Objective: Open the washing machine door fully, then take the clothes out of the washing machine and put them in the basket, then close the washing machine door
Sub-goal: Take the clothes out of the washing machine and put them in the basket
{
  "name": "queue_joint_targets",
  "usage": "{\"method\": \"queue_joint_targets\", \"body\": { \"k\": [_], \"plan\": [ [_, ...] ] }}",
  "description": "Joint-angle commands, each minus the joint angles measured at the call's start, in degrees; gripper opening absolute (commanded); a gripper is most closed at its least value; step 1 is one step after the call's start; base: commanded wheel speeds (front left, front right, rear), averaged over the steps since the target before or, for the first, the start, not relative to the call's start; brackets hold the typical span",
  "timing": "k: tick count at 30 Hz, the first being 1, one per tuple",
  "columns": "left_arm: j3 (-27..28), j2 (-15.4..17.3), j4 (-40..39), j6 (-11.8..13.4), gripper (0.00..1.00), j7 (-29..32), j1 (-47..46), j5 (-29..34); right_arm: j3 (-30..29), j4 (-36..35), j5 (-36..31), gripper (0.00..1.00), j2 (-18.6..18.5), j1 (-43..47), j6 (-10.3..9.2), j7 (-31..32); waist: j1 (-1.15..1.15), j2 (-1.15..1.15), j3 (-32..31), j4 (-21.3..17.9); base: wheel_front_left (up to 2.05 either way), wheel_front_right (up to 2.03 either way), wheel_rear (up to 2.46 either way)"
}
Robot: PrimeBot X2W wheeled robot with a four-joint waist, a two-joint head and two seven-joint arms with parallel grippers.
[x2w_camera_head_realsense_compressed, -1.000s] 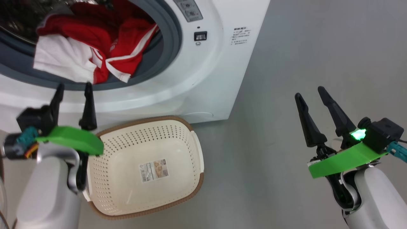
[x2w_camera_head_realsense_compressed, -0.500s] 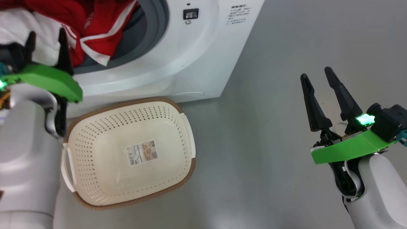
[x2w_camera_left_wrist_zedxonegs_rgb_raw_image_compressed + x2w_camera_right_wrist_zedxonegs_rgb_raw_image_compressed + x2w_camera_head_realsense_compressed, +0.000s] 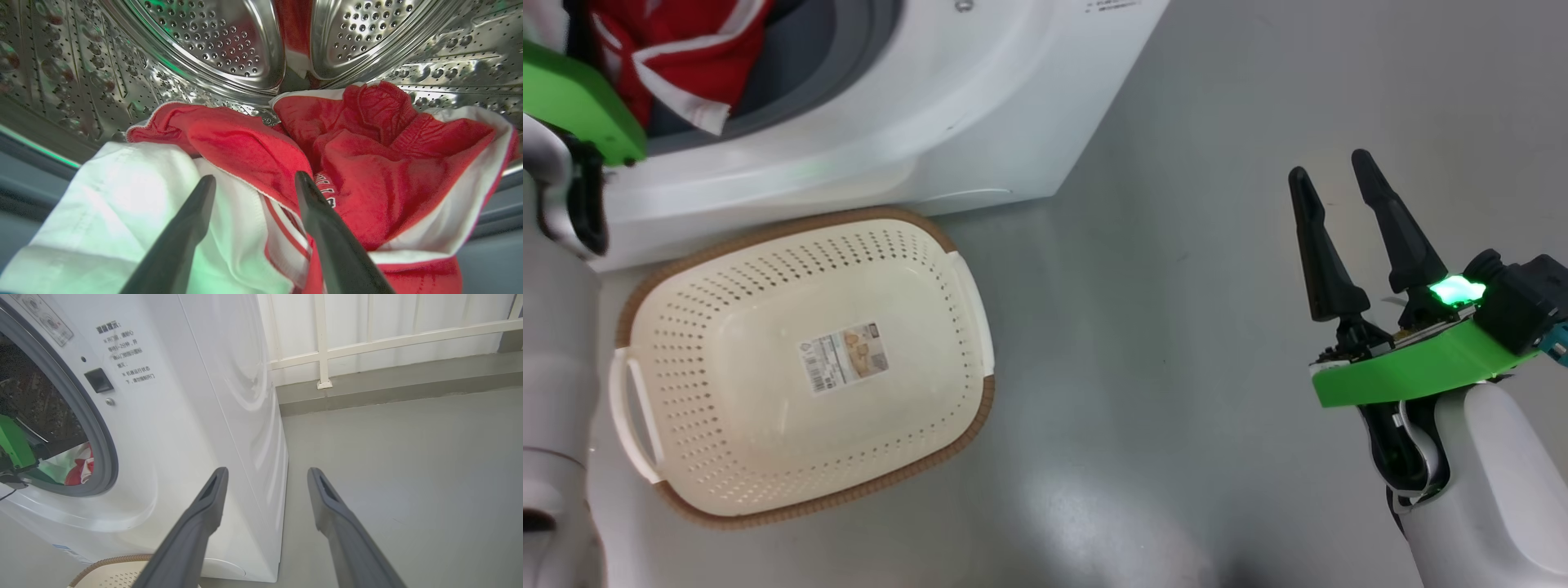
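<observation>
Clothes (image 3: 367,163): red with white panels and stripes, heaped in the bottom of the drum (image 3: 212,41). A white panel spills over the lower front lip of the grey gasket (image 3: 841,49).

Left gripper (image 3: 255,176): inside the washing machine (image 3: 915,106) opening, claw wide. One finger is over the white panel, the other over red cloth. Nothing is pinched; contact with the fabric cannot be told.

Basket (image 3: 915,327): on the grey floor (image 3: 1176,327), just in front of the machine's lower front edge. It holds no garments, and the paper label (image 3: 843,358) is visible on its bottom.

Right gripper (image 3: 1330,163): claw wide and holding nothing, above bare floor, well apart from basket and machine, off the machine's right front corner.
</observation>
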Motion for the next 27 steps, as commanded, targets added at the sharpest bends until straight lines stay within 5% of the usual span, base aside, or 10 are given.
{"method": "queue_joint_targets", "body": {
  "k": [1, 18, 21, 22, 27],
  "plan": [
    [0.4, 3.2, -0.2, 0.9, 1.00, 0.4, -1.9, 0.7, 0.6, -1.6, -0.9, 1.00, 0.1, -0.3, 0.09, -0.3, 0.00, 0.00, 1.5, -1.4, 0.00, 0.00, 0.00],
    [-1.1, 3.8, 10.8, 5.0, 1.00, 9.1, -8.8, 0.8, 0.1, -1.7, -1.0, 1.00, 1.0, -0.7, 0.09, -0.3, 0.00, 0.00, 2.9, -2.5, 0.00, 0.00, 0.00],
    [-1.8, 3.5, 11.7, 4.6, 0.32, 10.7, -8.6, 0.9, 0.1, -1.6, -1.1, 1.00, 1.0, -0.6, 0.09, -0.3, 0.00, 0.00, 2.7, -2.5, 0.00, 0.00, 0.00],
    [-1.8, 3.5, 11.8, 4.5, 0.00, 10.9, -8.6, 0.9, 0.1, -1.5, -1.1, 1.00, 1.1, -0.6, 0.09, -0.3, 0.00, 0.00, 2.7, -2.5, 0.00, 0.00, 0.00],
    [-2.5, 3.6, 12.2, 4.0, 0.00, 10.1, -8.8, 0.9, 0.4, -1.4, -1.0, 1.00, 1.3, -0.8, 0.09, -0.3, 0.00, 0.00, 2.3, -2.6, 0.00, 0.00, 0.00]
  ]
}}
